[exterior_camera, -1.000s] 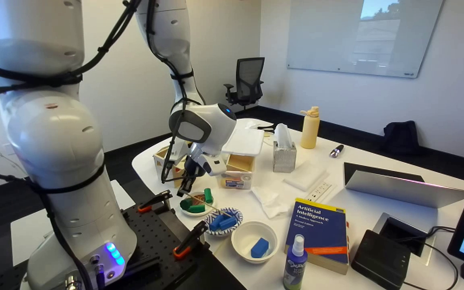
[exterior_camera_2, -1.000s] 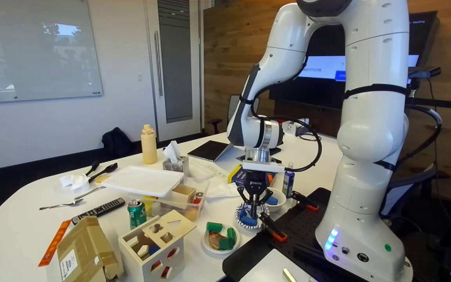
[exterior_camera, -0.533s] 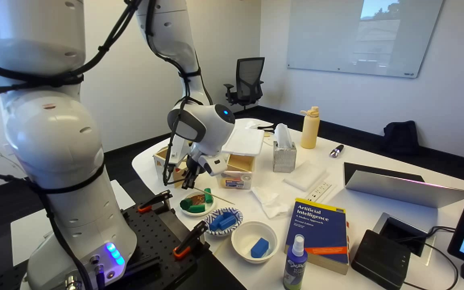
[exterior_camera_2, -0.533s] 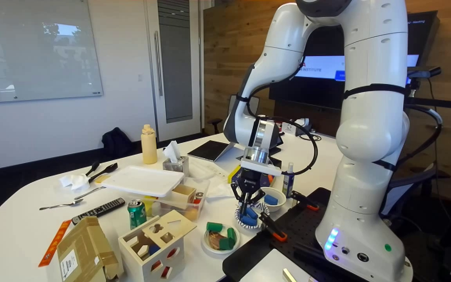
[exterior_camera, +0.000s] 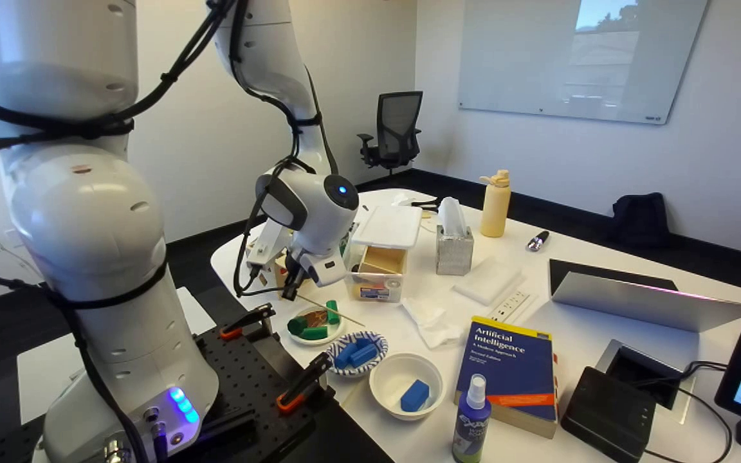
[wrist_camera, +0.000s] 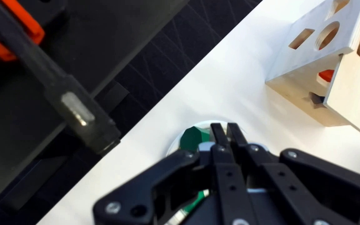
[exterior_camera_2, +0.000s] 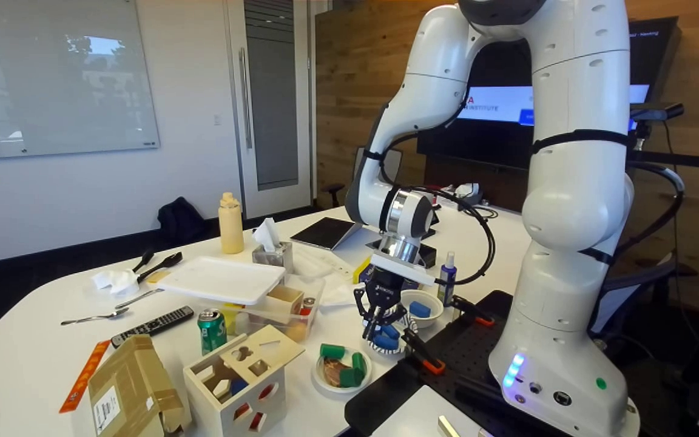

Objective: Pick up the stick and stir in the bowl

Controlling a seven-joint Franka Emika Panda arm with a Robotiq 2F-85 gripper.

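Observation:
The bowl [exterior_camera: 334, 334] is small, round and pale-rimmed, and holds green blocks and something brown. It shows in both exterior views [exterior_camera_2: 342, 389] and partly in the wrist view [wrist_camera: 175, 145], below my fingers. The stick [exterior_camera: 345, 316] is thin and light wooden. It slants out from my fingertips over the bowl, above the table, its far end behind the blue-patterned bowl's rim. My gripper [exterior_camera: 291, 294] is shut on the stick's near end. In the wrist view my gripper [wrist_camera: 226, 125] has only a narrow slit between its tips; my gripper [exterior_camera_2: 371, 331] largely hides the stick in an exterior view.
Beside the bowl stand the blue-patterned bowl [exterior_camera: 380, 352] with blue blocks and the larger white bowl [exterior_camera: 391, 379]. Black-orange clamps [exterior_camera: 306, 384] sit at the robot's base edge. A wooden shape box [exterior_camera_2: 234, 406], a green can [exterior_camera_2: 212, 331] and a clear bin [exterior_camera: 378, 284] are close by.
The stick has shifted away from the blue-patterned bowl. My gripper has turned and shifted slightly left in both exterior views, still holding the stick. The bowls have not moved.

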